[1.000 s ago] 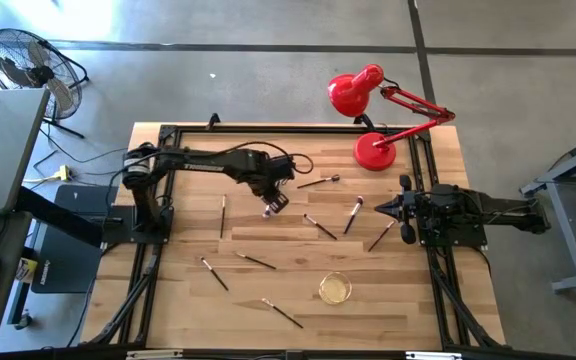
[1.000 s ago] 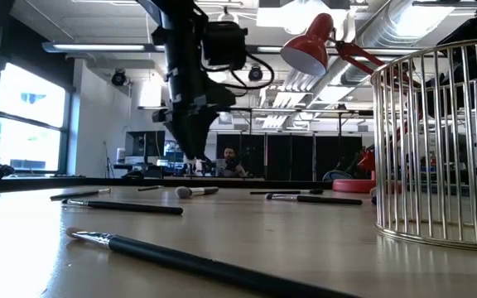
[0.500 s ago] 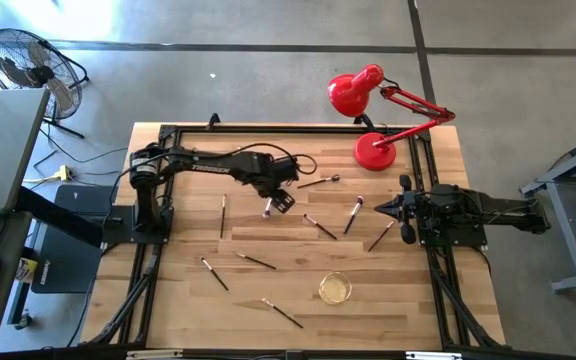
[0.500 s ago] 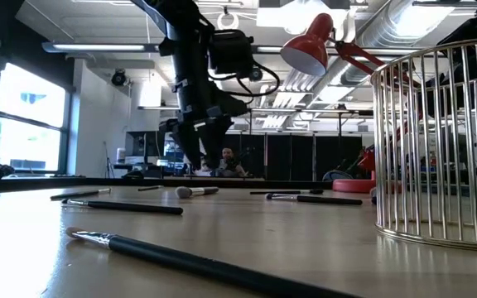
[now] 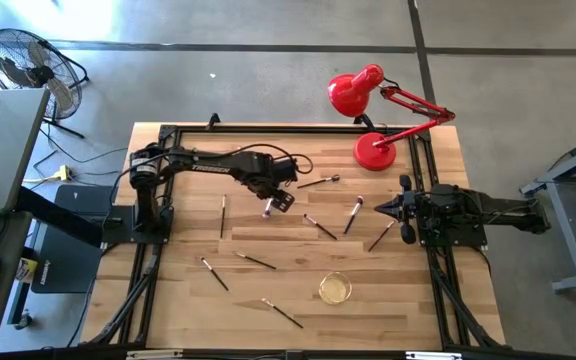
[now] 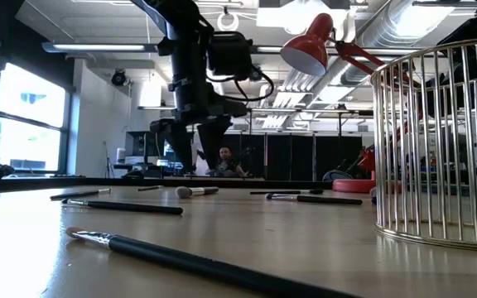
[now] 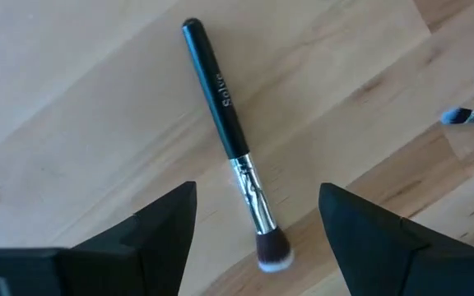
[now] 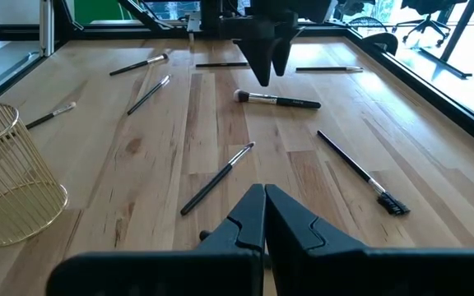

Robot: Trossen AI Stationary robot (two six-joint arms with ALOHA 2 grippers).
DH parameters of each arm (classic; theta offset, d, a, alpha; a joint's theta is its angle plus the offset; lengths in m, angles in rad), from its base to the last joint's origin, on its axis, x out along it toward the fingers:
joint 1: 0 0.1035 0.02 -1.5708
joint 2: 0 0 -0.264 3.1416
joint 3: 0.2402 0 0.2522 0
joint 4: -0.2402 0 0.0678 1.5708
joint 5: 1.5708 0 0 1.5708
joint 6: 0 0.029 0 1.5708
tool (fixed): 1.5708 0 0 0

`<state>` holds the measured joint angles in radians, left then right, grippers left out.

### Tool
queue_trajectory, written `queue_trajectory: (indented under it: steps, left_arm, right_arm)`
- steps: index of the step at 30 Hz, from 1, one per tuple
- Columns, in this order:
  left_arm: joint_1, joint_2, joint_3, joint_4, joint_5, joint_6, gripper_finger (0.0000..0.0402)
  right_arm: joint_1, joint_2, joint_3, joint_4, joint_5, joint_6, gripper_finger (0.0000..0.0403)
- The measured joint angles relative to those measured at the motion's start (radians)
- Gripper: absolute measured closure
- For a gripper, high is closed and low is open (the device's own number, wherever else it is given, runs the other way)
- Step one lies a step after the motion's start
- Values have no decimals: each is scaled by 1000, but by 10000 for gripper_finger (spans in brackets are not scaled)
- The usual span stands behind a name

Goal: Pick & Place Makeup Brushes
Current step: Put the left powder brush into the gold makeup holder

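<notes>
Several makeup brushes lie flat on the wooden table. One has a black handle, a silvery ferrule and a dark bristle head (image 7: 239, 148) with a white tip; it also shows as a brush (image 5: 268, 208) in the high view and a brush (image 6: 195, 191) in the low view. My left gripper (image 7: 257, 197) hangs open just above it, one finger on either side of its ferrule, without touching it. From the side, the left gripper (image 6: 197, 149) is clear of the table. My right gripper (image 8: 263, 215) is shut and waits low at the table's right side (image 5: 405, 208).
Other brushes lie scattered: one (image 5: 223, 213) to the left, one (image 5: 318, 182) toward the far side, three (image 5: 353, 215) toward the right, and several (image 5: 256, 261) nearer. A gold wire basket (image 5: 335, 288) stands near the front edge. A red desk lamp (image 5: 373, 120) stands at the far right corner.
My left gripper has shifted slightly toward the table's right and far side and has turned about its wrist over the black-handled brush. In the low view it showed one narrow tip; two fingers now stand apart. The brushes and the right arm have kept still.
</notes>
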<state>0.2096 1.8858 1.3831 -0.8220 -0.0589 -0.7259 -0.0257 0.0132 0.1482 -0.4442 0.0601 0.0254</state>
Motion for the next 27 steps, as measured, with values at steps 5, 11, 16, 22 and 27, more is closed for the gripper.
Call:
queue_trajectory:
  steps: [5, 11, 16, 22, 27]
  left_arm:
    - [0, -1, -50, 22, 22, -17, 147]
    - [0, -1, -113, 109, 50, -29, 147]
    - [0, 2, -124, 130, 51, -31, 147]
    - [-1, 52, -119, 149, 69, -31, 159]
    - [0, 86, -118, 137, 81, -42, 200]
  right_arm:
    - [0, 0, 0, 0, 0, 0, 402]
    - [0, 0, 0, 0, 0, 0, 402]
    - [0, 0, 0, 0, 0, 0, 402]
    - [0, 0, 0, 0, 0, 0, 402]
    - [0, 0, 0, 0, 0, 0, 402]
